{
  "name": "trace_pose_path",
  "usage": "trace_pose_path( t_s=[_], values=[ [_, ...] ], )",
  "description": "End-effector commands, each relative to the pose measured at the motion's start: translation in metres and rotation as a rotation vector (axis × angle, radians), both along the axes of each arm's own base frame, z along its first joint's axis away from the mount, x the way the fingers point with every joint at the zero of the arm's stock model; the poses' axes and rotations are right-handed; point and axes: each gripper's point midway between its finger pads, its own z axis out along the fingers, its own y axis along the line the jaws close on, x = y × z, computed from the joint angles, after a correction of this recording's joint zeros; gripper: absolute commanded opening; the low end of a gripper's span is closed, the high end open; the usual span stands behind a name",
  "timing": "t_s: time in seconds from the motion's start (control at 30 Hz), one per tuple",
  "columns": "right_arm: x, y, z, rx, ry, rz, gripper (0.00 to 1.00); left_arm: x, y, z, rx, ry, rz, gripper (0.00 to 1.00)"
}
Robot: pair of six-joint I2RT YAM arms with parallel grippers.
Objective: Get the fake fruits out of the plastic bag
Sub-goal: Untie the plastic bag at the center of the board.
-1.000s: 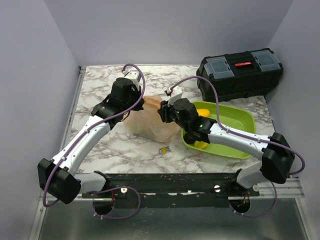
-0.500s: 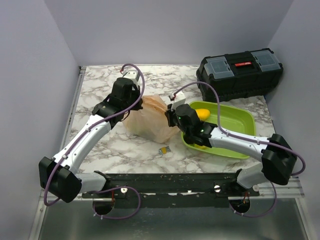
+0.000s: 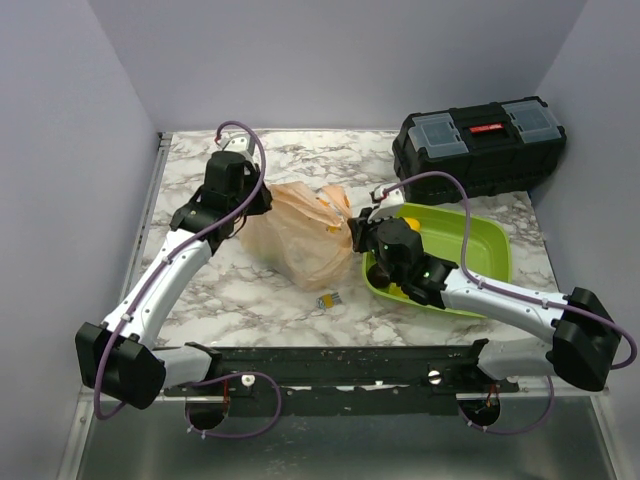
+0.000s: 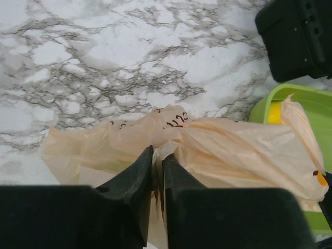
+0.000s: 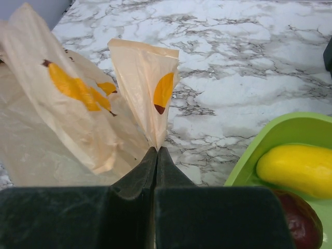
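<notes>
The peach-orange plastic bag lies on the marble between my two grippers. My left gripper is shut on the bag's far-left edge; its fingertips pinch the film in the left wrist view. My right gripper is shut on a flap of the bag's right edge. A yellow oval fruit and a dark purple one lie in the lime-green tray. The yellow fruit also shows in the top view. No green apple shows; the bag's inside is hidden.
The green tray stands right of the bag, under my right arm. A black toolbox stands at the back right. A small yellow-and-grey clip lies on the marble in front of the bag.
My left gripper has moved left and my right gripper right, each still holding the bag. The bag is now pulled wider between them.
</notes>
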Motion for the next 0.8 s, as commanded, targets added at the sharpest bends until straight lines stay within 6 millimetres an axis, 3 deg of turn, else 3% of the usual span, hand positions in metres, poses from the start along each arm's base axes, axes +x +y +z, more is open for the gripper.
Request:
trace_pose_path(
  t_s=[0.0,0.1,0.23,0.43,0.57,0.77],
  values=[
    [0.0,0.003,0.005,0.028,-0.008,0.015,0.01,-0.007,-0.026,0.014,-0.078,-0.064,-0.165,0.26],
    [-0.001,0.006,0.009,0.039,-0.011,0.033,0.01,-0.012,-0.032,0.024,-0.093,-0.104,-0.214,0.52],
    [-0.005,0.008,0.013,0.061,-0.011,0.049,0.01,-0.018,-0.034,0.034,-0.06,-0.166,-0.239,0.66],
    [-0.005,0.009,0.017,0.069,-0.02,0.06,0.01,-0.034,-0.047,0.057,0.004,-0.256,-0.305,0.7],
    [-0.007,0.009,0.021,0.071,-0.023,0.068,0.01,-0.049,-0.07,0.071,0.018,-0.277,-0.388,0.74],
    [-0.009,0.004,0.021,0.081,-0.027,0.061,0.01,-0.044,-0.087,0.074,0.312,-0.254,-0.357,0.75]
  ],
)
